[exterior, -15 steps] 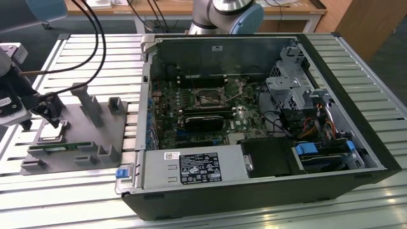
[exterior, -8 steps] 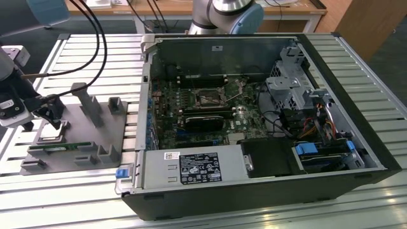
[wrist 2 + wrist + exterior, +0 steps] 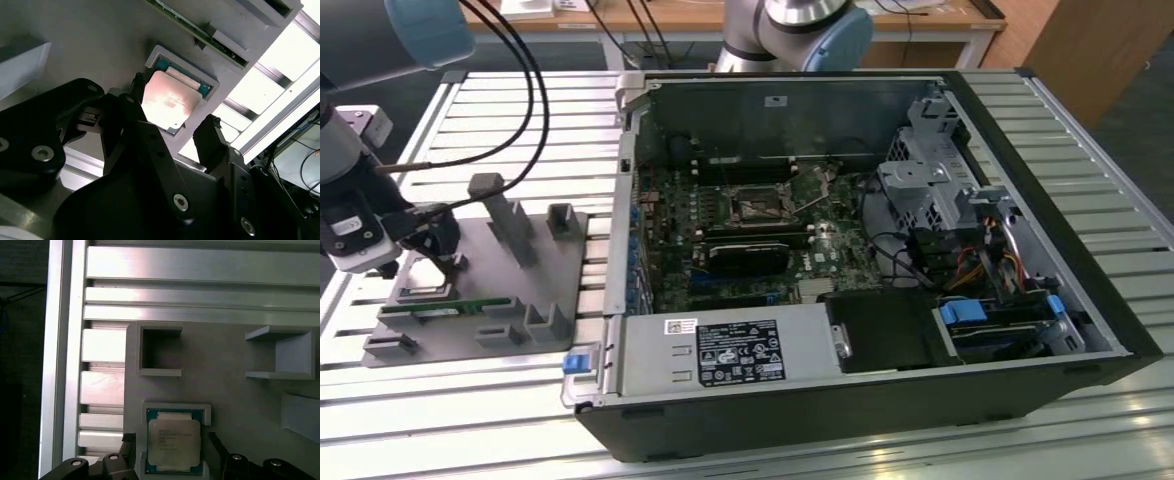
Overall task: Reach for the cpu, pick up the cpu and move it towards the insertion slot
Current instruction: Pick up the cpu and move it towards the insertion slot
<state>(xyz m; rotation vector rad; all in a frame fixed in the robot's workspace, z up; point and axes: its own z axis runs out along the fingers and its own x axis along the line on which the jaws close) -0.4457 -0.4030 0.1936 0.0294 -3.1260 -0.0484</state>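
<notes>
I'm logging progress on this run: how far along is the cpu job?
Done: the reach. The gripper sits over the cpu, which lies in its nest on the grey fixture. In hand: the open fingers stand either side of it, not closed. Left: the lift and the move to the insertion slot inside the computer case.

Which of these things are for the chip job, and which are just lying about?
For the job:
- the cpu, sitting in the grey holder
- the pincer, open, one tip on each side of the cpu
- the insertion slot, inside the computer

Just lying about:
- the green memory stick
- the black heatsink
- the power supply box
</notes>
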